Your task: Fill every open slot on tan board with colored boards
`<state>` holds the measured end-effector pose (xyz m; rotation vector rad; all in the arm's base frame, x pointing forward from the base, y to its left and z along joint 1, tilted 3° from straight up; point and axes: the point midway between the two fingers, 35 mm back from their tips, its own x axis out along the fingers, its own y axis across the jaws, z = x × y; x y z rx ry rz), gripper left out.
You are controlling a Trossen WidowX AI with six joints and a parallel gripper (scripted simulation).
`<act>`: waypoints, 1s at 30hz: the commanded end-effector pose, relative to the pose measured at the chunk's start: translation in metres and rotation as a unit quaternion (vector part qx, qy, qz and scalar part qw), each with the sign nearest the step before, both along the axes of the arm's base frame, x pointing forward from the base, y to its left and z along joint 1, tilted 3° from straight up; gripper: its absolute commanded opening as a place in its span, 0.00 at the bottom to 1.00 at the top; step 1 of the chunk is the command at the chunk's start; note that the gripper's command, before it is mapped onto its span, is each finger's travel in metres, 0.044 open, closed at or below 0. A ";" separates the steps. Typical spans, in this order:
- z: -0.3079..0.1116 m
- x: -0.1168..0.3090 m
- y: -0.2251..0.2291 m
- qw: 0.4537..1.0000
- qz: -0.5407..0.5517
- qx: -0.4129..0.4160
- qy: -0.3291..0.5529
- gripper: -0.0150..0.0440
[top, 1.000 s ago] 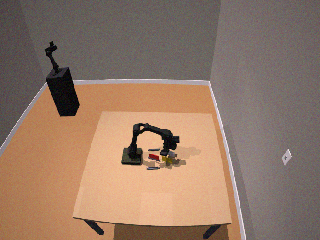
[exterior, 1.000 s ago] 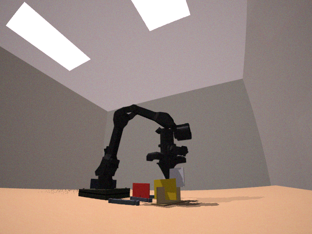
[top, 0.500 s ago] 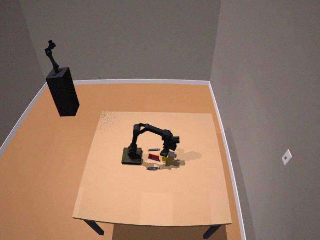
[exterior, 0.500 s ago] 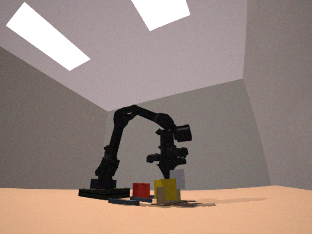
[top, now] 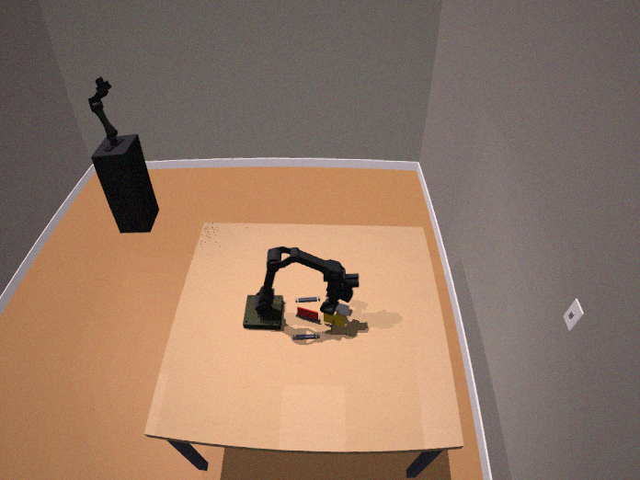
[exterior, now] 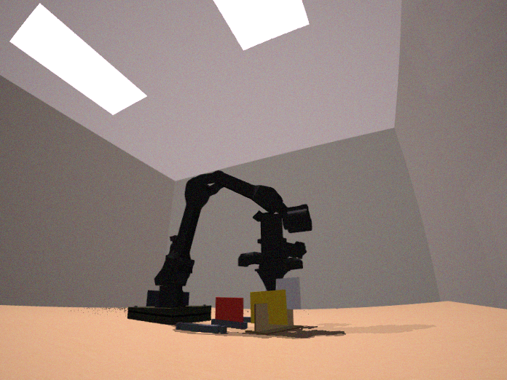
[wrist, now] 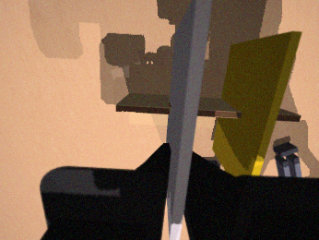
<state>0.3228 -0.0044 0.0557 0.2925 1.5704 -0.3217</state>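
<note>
gripper: grasping the gray board, fingers closed on its two faces; the gripper [top: 328, 308] [exterior: 270, 287] [wrist: 171, 150] points downward.
gray board: the gray board [top: 343, 309] [exterior: 288, 293] [wrist: 186, 92] is upright between the fingertips, running from them toward 12 o'clock in the wrist view; it stands higher than the yellow one in the exterior view.
tan board: the tan board [exterior: 261, 318] [wrist: 143, 103] stands on edge, at 1 o'clock from the fingertips in the wrist view; the gray board passes crosswise over it there, contact or notch fit cannot be told.
yellow board: the yellow board [top: 335, 319] [exterior: 277, 306] [wrist: 251, 88] stands crosswise on the tan board, at 2 o'clock from the fingertips in the wrist view.
red board: the red board [top: 307, 313] [exterior: 229, 309] is upright in its holder [exterior: 235, 325], at 9 o'clock from the gripper in the top view.
other holders: one holder [top: 307, 299] at 10 o'clock, a second holder [top: 305, 337] [exterior: 200, 327] between 7 and 8, top view.
</note>
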 end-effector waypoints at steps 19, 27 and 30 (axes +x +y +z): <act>-0.010 -0.001 0.000 1.000 0.002 0.000 0.002 0.25; -0.010 -0.002 0.000 1.000 0.002 0.000 0.002 0.25; -0.009 -0.002 0.000 1.000 0.005 0.000 0.002 0.25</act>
